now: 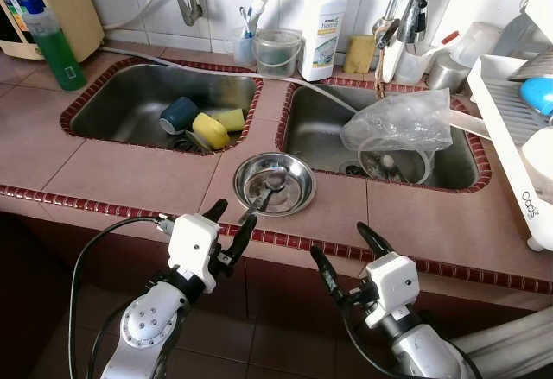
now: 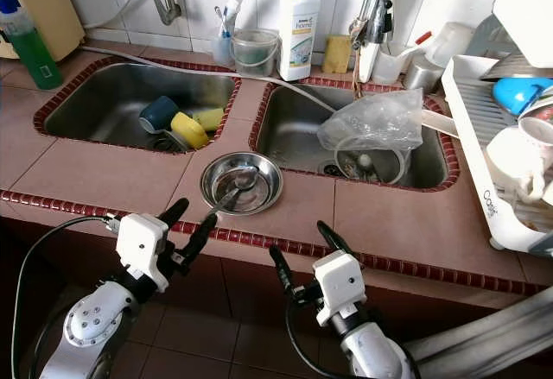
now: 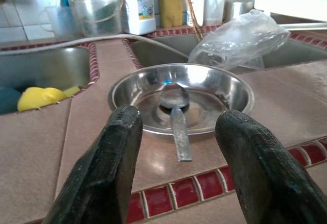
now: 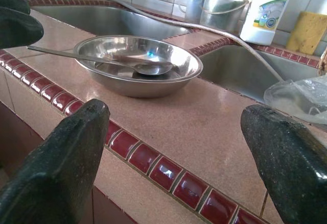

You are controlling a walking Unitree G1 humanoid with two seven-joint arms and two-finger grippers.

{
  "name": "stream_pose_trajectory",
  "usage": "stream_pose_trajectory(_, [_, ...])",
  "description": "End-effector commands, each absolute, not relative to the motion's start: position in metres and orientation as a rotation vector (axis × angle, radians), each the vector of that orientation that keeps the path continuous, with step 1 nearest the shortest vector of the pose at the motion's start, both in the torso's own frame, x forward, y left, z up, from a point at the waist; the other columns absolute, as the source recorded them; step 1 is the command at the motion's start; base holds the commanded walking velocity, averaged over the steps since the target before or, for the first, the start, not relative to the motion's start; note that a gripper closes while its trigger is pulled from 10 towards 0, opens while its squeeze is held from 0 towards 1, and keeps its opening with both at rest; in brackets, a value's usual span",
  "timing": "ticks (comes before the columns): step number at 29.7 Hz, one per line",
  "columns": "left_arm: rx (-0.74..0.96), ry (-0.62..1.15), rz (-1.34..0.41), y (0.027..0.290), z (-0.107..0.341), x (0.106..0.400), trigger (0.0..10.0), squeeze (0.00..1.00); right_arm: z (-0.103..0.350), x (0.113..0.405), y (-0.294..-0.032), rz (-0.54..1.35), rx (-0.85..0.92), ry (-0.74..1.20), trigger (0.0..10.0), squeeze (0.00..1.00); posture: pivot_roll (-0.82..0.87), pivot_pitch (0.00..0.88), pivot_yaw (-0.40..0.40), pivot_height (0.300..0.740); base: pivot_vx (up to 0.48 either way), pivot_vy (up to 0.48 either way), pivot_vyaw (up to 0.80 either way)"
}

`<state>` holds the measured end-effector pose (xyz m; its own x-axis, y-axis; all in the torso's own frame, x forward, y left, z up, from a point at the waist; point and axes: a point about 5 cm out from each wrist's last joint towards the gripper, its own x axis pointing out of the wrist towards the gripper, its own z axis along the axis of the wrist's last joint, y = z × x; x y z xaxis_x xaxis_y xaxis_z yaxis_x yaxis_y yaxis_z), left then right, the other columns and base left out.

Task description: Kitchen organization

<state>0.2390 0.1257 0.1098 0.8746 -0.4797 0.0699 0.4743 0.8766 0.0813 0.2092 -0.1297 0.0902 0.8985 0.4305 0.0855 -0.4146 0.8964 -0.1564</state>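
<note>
Left end effector: black fingers spread wide, empty, at the counter edge, in line with the spoon handle
Right end effector: wide, empty, at the tiled edge
Spoon: thin polished steel, handle overhanging the rim; likely to slip or flip if pinched
Bowl: shallow, round, mirror steel, between the two sinks; may skid on smooth tile

A shiny steel bowl holding a metal spoon rests on matt tile counter edged in glossy red.
</note>
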Motion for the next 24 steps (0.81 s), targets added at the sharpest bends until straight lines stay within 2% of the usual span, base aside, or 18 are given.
stream_pose_trajectory(1, [0.046,-0.075,-0.515,0.125,0.107,0.238,10.0,1.00,0.093,0.208,-0.130,0.441,-0.135,-0.125,10.0,0.00,-0.07,0.087,-0.001,0.740,0.000,0.000,0.00])
stream_pose_trajectory(4, [0.093,-0.071,-0.502,0.124,0.106,0.239,10.0,1.00,0.094,0.209,-0.129,0.445,-0.132,-0.131,10.0,0.00,-0.08,0.084,-0.001,0.740,0.000,0.000,0.00])
stream_pose_trajectory(5, [0.107,-0.066,-0.499,0.123,0.105,0.240,10.0,0.00,0.095,0.209,-0.129,0.447,-0.132,-0.134,10.0,0.00,-0.08,0.083,0.000,0.740,0.000,0.000,0.00])
stream_pose_trajectory(24, [0.112,-0.042,-0.494,0.112,0.097,0.257,10.0,0.00,0.102,0.199,-0.125,0.514,-0.097,-0.130,10.0,0.00,-0.11,0.087,0.005,0.740,0.000,0.000,0.00])
